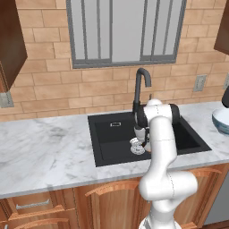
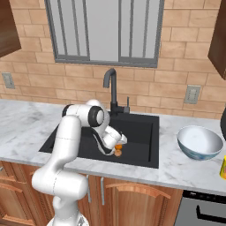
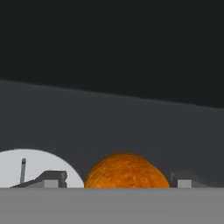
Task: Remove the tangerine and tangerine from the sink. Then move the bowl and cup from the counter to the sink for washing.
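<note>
Orange fruit sits between my fingers (image 3: 118, 183) down in the black sink (image 1: 112, 136). From the hand camera, the bright tangerine (image 3: 126, 171) fills the gap between the two dark tips, which stand spread on either side of it; I cannot tell whether they touch its skin. A pale silver drain (image 3: 30, 168) shows just left of it on the dark sink floor. From the right base camera, my white arm (image 2: 73, 141) bends down into the sink with the tangerine (image 2: 118, 148) at the hand, and a second, duller tangerine (image 2: 118, 153) lies just below it. A dark curved faucet (image 2: 111, 88) rises behind the sink. On the marble surface (image 2: 185, 170) to the right stands the white bowl (image 2: 199, 142), and a yellow cup (image 2: 223, 167) peeks in at the frame edge
</note>
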You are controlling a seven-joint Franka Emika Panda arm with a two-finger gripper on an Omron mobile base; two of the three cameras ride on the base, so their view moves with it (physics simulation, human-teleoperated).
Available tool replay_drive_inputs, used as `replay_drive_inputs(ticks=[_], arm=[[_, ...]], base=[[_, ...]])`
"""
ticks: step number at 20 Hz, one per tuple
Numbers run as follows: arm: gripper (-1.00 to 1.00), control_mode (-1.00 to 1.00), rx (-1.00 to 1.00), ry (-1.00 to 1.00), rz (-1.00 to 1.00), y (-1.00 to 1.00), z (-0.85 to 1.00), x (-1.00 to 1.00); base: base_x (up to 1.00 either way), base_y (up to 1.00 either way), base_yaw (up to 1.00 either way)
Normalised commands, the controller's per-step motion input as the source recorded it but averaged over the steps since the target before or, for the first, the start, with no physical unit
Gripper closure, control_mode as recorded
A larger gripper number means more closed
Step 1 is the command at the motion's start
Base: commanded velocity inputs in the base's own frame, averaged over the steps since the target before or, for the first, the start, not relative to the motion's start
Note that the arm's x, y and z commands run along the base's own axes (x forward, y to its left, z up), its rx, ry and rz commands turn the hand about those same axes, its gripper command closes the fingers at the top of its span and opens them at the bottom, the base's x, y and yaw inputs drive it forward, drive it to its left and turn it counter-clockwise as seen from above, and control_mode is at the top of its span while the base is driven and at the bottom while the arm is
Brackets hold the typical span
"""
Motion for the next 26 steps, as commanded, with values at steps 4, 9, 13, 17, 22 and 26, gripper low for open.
replay_drive_inputs(ticks=[4,9,13,17,22,26], arm=[[1.0,-1.0,0.0,0.04,0.0,-0.03,-0.19,0.0],[1.0,-1.0,0.0,0.0,0.0,-0.04,-0.16,0.0],[1.0,-1.0,0.0,0.0,0.0,0.01,-0.07,0.0],[1.0,-1.0,0.0,0.0,0.0,0.15,0.0,-0.02],[1.0,-1.0,0.0,-0.03,0.0,0.21,0.04,-0.09],[1.0,-1.0,-0.01,-0.03,0.0,0.24,0.1,-0.07]], base=[[0.0,0.0,0.0],[0.0,0.0,0.0],[0.0,0.0,0.0],[0.0,0.0,0.0],[0.0,0.0,0.0],[0.0,0.0,0.0]])
